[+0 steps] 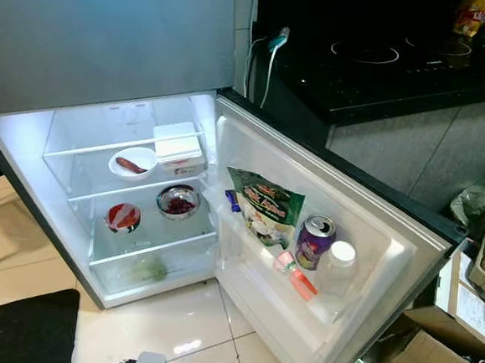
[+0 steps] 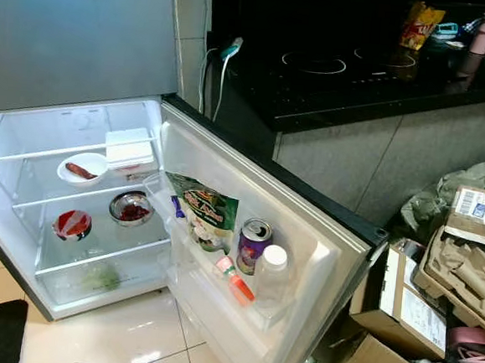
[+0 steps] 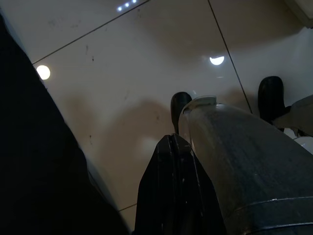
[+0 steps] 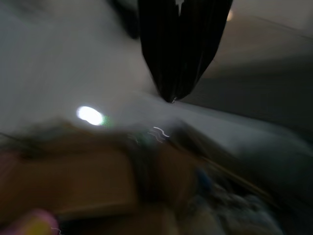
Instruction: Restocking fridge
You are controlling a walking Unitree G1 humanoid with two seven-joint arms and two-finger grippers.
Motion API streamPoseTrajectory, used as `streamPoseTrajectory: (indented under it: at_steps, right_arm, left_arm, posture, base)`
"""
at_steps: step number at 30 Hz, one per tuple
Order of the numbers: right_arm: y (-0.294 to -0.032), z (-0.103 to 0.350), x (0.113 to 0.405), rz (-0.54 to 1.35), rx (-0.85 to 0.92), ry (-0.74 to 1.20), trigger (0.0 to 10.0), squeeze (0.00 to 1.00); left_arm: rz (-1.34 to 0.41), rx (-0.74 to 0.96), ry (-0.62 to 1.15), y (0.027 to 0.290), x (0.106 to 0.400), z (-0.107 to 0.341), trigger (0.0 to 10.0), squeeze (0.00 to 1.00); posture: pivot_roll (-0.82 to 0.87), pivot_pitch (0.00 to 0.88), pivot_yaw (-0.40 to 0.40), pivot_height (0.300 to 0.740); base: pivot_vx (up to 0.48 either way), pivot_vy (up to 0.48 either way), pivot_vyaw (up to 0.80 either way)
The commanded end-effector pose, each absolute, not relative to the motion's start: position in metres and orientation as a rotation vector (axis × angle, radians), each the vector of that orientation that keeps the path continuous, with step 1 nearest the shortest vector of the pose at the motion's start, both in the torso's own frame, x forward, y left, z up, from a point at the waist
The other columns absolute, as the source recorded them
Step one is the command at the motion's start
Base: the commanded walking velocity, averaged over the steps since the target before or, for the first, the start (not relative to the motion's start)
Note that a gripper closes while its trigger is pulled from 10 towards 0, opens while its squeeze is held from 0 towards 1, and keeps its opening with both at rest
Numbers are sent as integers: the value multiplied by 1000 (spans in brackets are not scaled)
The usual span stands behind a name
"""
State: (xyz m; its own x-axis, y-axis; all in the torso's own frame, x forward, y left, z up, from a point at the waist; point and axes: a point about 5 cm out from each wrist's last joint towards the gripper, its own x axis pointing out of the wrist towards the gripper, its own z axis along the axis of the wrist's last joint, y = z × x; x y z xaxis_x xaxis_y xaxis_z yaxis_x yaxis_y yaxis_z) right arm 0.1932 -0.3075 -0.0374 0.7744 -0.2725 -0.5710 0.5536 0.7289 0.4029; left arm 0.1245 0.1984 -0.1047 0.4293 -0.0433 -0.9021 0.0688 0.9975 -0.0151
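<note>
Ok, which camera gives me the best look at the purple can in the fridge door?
The right eye view: the purple can stands upright on the fridge door shelf, its top and side clear, between the green snack bag and the white-capped bottle. The left eye view shows the same. Both wrist views show dark floor or blur.

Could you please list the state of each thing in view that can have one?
Fridge door: swung wide open.
Fridge light: on.
Purple can: upright in the door shelf, top opened.
White-capped bottle: upright, capped.
Green snack bag: leaning in the door shelf.
White box: lid closed.
Left claw: shut, hanging above the floor.
Right claw: shut.
</note>
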Motion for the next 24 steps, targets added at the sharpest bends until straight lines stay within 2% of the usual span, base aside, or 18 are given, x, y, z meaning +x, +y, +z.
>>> streamPoseTrajectory:
  at_steps: [1,4,5,9,14,15,16,17,20,24]
  right_arm:
    - [-314,-28,200,-469,643,418,10000,0]
    - [-309,-12,222,-342,769,271,10000,0]
    - [-309,-12,222,-342,769,271,10000,0]
    - [-296,-3,235,-151,819,205,10000,0]
    - [-278,-7,224,141,881,233,10000,0]
    - [-278,-7,224,141,881,233,10000,0]
    - [-271,-9,218,248,886,262,10000,0]
    - [-271,-9,218,248,886,262,10000,0]
    - [-253,-13,203,498,939,328,10000,0]
    - [-246,-19,196,558,915,404,10000,0]
  left_arm:
    - [-76,29,1181,200,112,-109,10000,0]
    - [-80,29,1180,200,112,-109,10000,0]
    - [-80,29,1180,200,112,-109,10000,0]
    - [-82,33,1180,200,113,-108,10000,0]
    - [-79,31,1181,200,112,-108,10000,0]
    - [-79,31,1181,200,112,-108,10000,0]
    - [-78,30,1182,201,112,-109,10000,0]
    - [-78,30,1182,201,112,-109,10000,0]
    - [-80,31,1185,201,111,-109,10000,0]
    - [-84,31,1183,201,111,-109,10000,0]
  posture:
    - [-24,0,-3,740]
    - [-22,0,-5,740]
    - [-22,0,-5,740]
    - [-19,0,-8,740]
    - [-16,0,-9,740]
    - [-16,0,-9,740]
    - [-17,0,-8,740]
    - [-17,0,-8,740]
    - [-17,0,-10,740]
    - [-17,0,-14,740]
  base:
    - [0,0,0]
    - [0,0,0]
    - [0,0,0]
    - [0,0,0]
    - [0,0,0]
    - [0,0,0]
    - [0,0,0]
    - [0,0,0]
    - [0,0,0]
    - [0,0,0]
